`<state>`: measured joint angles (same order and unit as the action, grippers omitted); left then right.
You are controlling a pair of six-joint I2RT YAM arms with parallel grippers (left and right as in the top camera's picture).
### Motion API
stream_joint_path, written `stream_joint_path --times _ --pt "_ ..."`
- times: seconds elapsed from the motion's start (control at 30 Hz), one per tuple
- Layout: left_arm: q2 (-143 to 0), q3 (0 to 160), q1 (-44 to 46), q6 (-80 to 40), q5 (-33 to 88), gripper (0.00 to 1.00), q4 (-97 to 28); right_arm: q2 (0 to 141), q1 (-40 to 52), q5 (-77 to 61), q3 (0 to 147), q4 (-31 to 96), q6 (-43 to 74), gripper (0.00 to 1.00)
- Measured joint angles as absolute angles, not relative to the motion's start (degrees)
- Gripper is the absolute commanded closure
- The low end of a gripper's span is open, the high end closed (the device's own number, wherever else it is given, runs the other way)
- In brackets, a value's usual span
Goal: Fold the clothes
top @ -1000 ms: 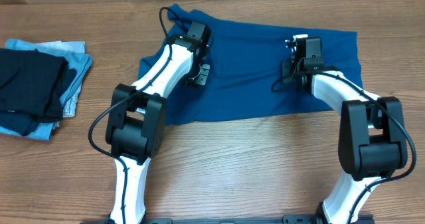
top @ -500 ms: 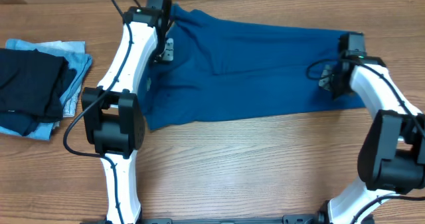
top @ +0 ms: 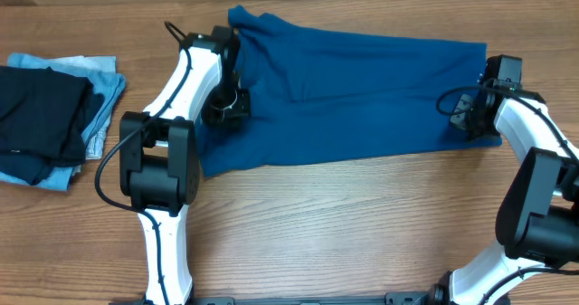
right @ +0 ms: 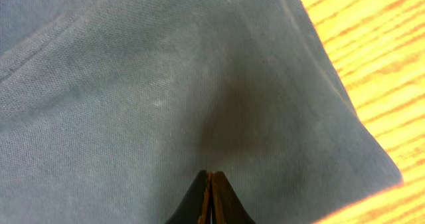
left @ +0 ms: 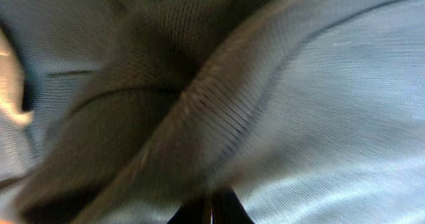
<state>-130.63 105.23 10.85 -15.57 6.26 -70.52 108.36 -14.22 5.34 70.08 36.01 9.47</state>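
Observation:
The medium-blue polo shirt (top: 353,88) lies spread across the back of the wooden table, wrinkled at its upper left. My left gripper (top: 226,110) rests on the shirt's left part. In the left wrist view its jaws (left: 212,212) are shut, with blurred folds of the shirt (left: 332,104) filling the frame. My right gripper (top: 468,122) sits on the shirt's right edge. In the right wrist view its jaws (right: 210,184) are shut, tips together against flat fabric (right: 166,84). No fabric shows between either pair of jaws.
A folded black garment (top: 41,115) lies on a folded pale light-blue garment (top: 104,92) at the table's left edge. Bare wooden table (top: 362,223) lies in front of the shirt and shows beside its edge in the right wrist view (right: 372,64).
Both arms swept outward from the shirt's middle to its sides. The left gripper then came back down along the left side. The shirt now lies wider and flatter.

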Motion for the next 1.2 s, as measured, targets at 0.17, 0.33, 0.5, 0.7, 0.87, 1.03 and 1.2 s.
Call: stream_joint_path --times 0.17,0.33,0.5,0.7,0.87,1.03,1.2 --pt "-130.6 101.5 10.9 -16.4 4.9 0.94 -68.2 108.4 -14.2 5.1 66.1 34.5 9.1 0.96" --pt "-130.6 101.3 11.2 -17.3 -0.1 0.95 -67.9 107.1 -14.2 4.7 63.5 37.8 14.2 0.96" --pt "-130.6 101.3 11.2 -17.5 -3.4 0.96 -69.3 106.0 -14.2 4.3 63.2 47.8 22.9 0.96" --pt "-130.6 100.8 11.0 -17.7 -5.4 0.96 -74.6 105.9 -14.2 4.3 62.9 57.0 26.1 0.96" --pt "-130.6 100.9 10.8 -19.2 -5.4 0.96 -76.7 106.5 -14.2 4.4 64.3 58.7 26.5 0.93" --pt "-130.2 111.5 10.8 -19.7 -4.5 0.61 -79.2 107.7 -14.2 4.5 76.8 63.3 26.9 0.6" --pt "-127.2 131.5 10.7 -17.5 -1.4 0.01 -72.9 107.9 -14.2 3.1 93.6 63.9 23.3 0.28"
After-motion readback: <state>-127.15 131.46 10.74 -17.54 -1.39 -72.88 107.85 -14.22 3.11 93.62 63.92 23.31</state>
